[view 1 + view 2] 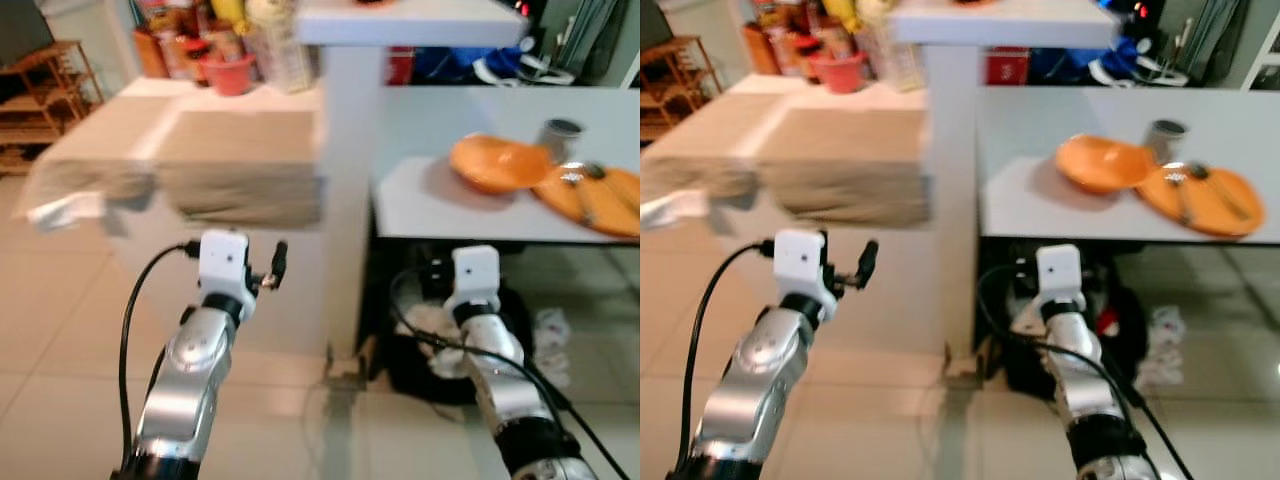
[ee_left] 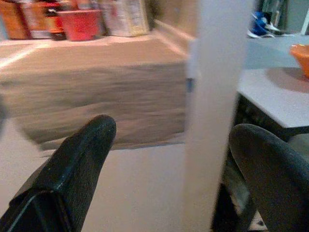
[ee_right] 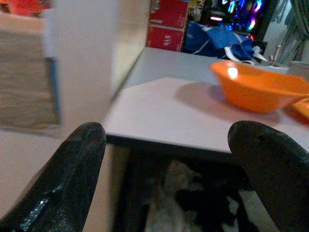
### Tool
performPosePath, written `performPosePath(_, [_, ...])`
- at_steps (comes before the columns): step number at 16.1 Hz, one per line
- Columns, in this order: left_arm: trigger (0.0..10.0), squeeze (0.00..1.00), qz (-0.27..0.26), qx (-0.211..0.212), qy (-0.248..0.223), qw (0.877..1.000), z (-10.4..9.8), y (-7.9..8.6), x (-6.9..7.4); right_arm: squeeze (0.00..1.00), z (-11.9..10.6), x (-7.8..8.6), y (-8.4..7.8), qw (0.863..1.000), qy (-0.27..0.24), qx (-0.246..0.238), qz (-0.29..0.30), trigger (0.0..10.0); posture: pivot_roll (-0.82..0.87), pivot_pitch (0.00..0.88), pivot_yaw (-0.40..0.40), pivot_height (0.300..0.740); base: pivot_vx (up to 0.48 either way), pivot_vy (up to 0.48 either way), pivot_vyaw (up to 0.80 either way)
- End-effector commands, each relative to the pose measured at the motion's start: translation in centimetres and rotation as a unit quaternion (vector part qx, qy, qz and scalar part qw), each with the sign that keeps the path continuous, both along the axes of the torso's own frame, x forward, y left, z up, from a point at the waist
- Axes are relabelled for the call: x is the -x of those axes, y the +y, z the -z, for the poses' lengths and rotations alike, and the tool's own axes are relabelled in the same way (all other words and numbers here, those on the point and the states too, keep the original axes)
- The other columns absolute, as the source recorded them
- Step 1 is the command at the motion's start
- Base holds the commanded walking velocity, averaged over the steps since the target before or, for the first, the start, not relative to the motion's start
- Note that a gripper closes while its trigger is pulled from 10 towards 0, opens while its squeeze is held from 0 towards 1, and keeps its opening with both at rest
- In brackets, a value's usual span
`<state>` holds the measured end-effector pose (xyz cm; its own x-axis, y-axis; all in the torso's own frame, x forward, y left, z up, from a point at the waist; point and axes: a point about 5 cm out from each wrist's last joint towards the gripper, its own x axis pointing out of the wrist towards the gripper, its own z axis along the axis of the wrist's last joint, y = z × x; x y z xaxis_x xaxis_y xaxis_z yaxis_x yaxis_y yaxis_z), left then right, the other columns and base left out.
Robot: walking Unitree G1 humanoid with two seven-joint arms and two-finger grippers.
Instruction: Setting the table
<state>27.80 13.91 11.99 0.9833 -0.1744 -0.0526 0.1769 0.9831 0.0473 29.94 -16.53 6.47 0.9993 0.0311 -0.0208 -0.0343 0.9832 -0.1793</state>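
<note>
While we stand short of the worktop, both claws spread empty: left claw, right claw. Our orange bowl sits beside the orange plate near its front edge; reaching blurred, we risk clipping the white pillar.

We get even, soft indoor light, no harsh glare. Both eye views are smeared by motion blur, worst on the tan cloth-covered table. The orange bowl carries one small highlight and drops a soft shadow. Wrist views are blurry too, though the fingertips are sharp.
</note>
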Motion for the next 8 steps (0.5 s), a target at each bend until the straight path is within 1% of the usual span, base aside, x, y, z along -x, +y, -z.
performPosePath(1, [10.0,0.0,-0.01,-0.003,0.004,1.0,0.1,0.63,0.07,0.0,-0.6,-0.43,0.84,1.0,-0.011,-0.003,-0.015,10.0,-0.01,0.0,0.019,0.74,0.0,0.48,0.0])
performPosePath(8, [10.0,0.0,-0.01,-0.003,0.004,1.0,0.1,0.63,0.07,0.0,-0.6,-0.43,0.84,1.0,-0.011,-0.003,-0.015,10.0,-0.01,0.0,0.019,0.74,0.0,0.48,0.0])
